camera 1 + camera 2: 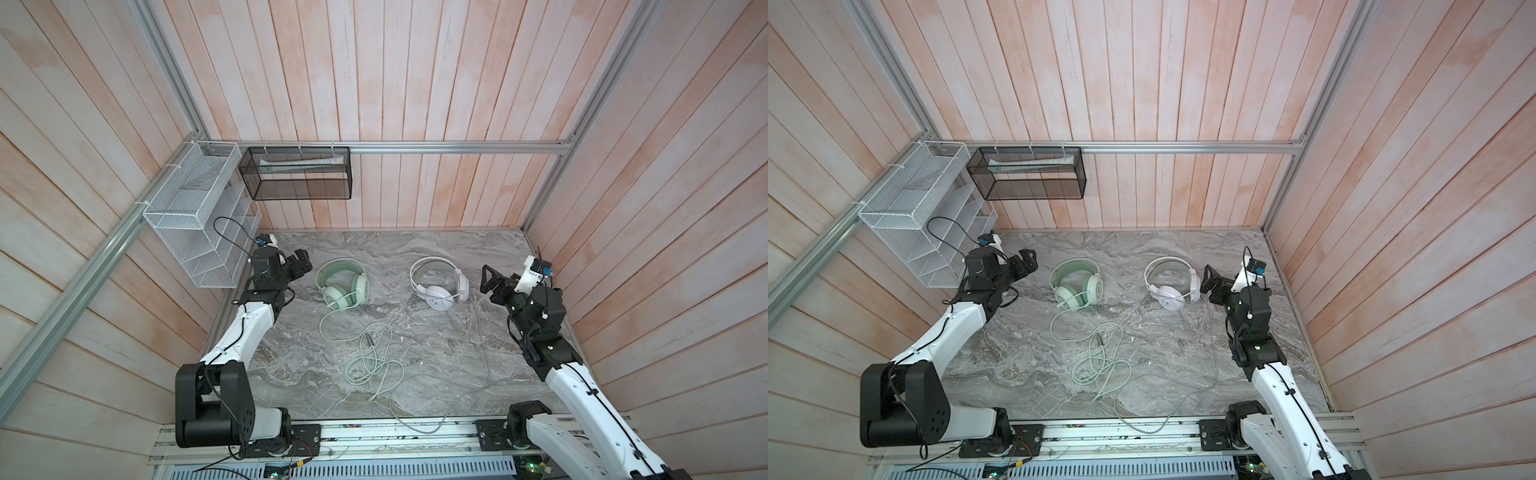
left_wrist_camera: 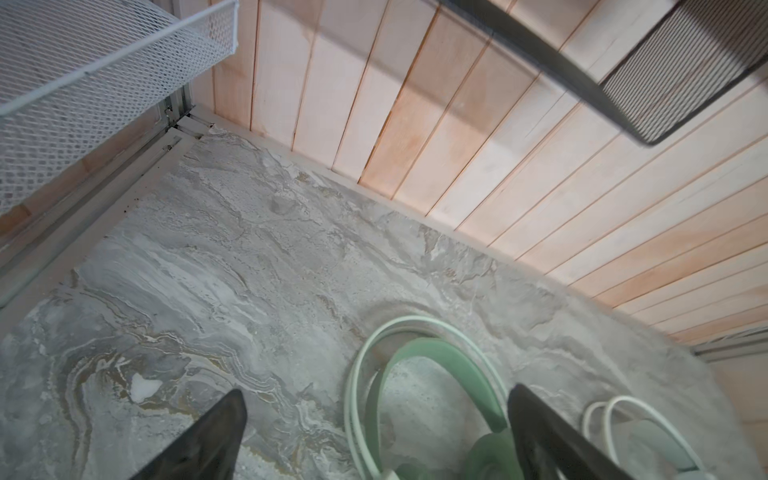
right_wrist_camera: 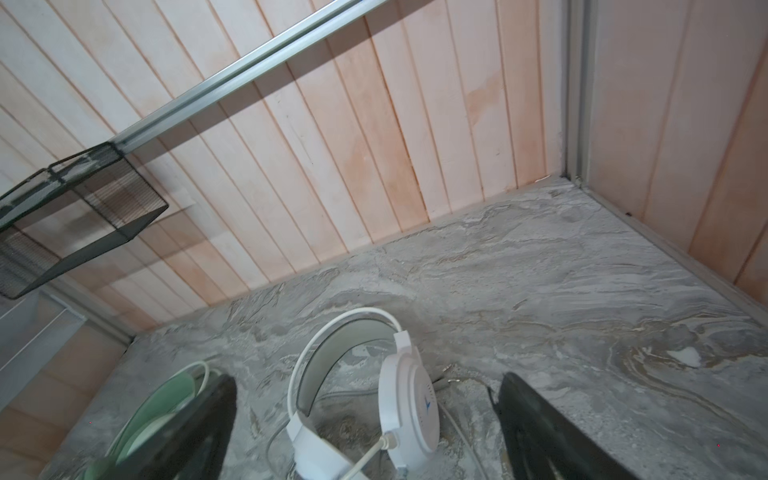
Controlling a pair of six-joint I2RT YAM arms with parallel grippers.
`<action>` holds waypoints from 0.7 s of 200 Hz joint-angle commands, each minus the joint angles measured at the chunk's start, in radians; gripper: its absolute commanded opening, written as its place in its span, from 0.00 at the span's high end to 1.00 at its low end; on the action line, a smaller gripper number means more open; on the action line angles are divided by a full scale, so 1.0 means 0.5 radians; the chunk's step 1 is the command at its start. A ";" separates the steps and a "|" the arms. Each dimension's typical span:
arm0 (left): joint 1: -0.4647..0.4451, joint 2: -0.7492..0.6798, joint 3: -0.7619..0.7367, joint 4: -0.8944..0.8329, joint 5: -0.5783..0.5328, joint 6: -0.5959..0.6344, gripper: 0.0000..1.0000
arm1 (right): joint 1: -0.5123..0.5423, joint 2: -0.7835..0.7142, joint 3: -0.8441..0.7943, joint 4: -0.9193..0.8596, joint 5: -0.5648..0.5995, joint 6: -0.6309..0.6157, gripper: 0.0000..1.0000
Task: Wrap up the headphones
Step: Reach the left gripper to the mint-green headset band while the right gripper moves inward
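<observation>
Mint-green headset [image 1: 341, 284] and white headset [image 1: 439, 282] lie unwrapped. Left gripper [image 1: 302, 262] and right gripper [image 1: 489, 281], wide and empty, flank them, apparently poised for grasping.

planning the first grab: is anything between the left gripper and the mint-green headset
Nothing visible. The open left gripper hovers just beside the mint-green corded over-ear headset, with only bare grey marble-patterned tabletop between them.

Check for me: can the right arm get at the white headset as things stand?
Probably yes. The right gripper is open and sits just beside the white headset, with only bare table between them.
</observation>
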 commanded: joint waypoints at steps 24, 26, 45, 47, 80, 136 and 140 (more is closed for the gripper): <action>-0.131 0.418 0.327 -0.291 -0.218 0.421 0.02 | 0.028 -0.022 0.068 -0.364 -0.390 -0.003 0.02; -0.136 0.430 0.340 -0.299 -0.228 0.420 0.02 | 0.030 -0.023 0.075 -0.390 -0.385 -0.002 0.01; -0.178 0.562 0.448 -0.378 -0.245 0.470 0.03 | 0.038 -0.064 0.074 -0.505 -0.401 -0.002 0.01; -0.184 0.574 0.460 -0.384 -0.250 0.478 0.03 | 0.038 -0.072 0.068 -0.512 -0.407 -0.002 0.02; -0.267 0.740 0.536 -0.429 -0.298 0.564 0.09 | 0.047 -0.196 0.035 -0.613 -0.524 0.014 0.02; -0.383 1.062 0.781 -0.598 -0.592 0.638 0.15 | 0.053 -0.322 0.018 -0.817 -0.629 0.014 0.01; -0.382 1.079 0.793 -0.609 -0.594 0.635 0.15 | 0.053 -0.331 0.018 -0.828 -0.637 0.013 0.02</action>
